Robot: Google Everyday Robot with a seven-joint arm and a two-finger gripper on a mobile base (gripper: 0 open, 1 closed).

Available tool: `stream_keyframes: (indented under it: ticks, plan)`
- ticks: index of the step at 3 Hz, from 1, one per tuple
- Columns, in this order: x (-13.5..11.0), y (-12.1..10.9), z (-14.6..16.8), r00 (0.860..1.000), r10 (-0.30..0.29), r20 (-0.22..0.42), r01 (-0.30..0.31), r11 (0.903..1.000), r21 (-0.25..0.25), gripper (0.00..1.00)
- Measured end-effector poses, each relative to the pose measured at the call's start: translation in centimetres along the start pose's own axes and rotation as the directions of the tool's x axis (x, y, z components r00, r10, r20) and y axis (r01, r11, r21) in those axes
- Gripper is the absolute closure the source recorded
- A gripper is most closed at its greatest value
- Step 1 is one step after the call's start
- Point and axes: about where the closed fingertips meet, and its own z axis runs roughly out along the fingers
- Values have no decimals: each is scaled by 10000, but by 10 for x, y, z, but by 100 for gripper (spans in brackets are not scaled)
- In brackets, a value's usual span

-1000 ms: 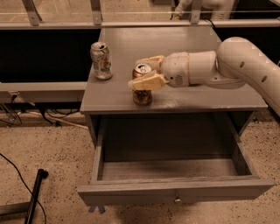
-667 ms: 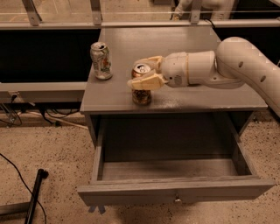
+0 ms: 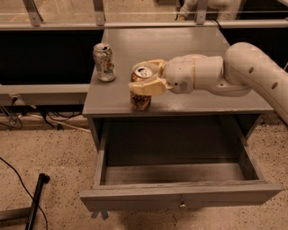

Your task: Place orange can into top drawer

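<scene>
The orange can (image 3: 141, 99) stands upright near the front edge of the grey cabinet top (image 3: 189, 49), coppery brown with a silver top. My gripper (image 3: 147, 77) reaches in from the right, and its cream fingers (image 3: 148, 86) are closed around the can's upper half. The top drawer (image 3: 180, 196) is pulled out below, open and empty, with a small metal knob (image 3: 182, 205) on its front panel. The can sits just behind the drawer's open cavity.
A pale white-green dented can (image 3: 104, 62) stands at the left edge of the cabinet top. A metal railing (image 3: 99, 13) runs behind the cabinet. Black cables (image 3: 18, 179) and a black bar (image 3: 36, 197) lie on the speckled floor at the left.
</scene>
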Motion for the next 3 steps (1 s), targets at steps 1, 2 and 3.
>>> stream_keyframes:
  ticks: [1, 2, 3]
  plan:
    - [-14, 43, 1, 10000, 28, 62, -25, 9990, -457, 100]
    - [12, 81, -30, 9927, 615, -1042, -640, 9977, -208, 100]
    - [47, 119, -68, 9871, 1379, -815, -1396, 9901, -147, 100]
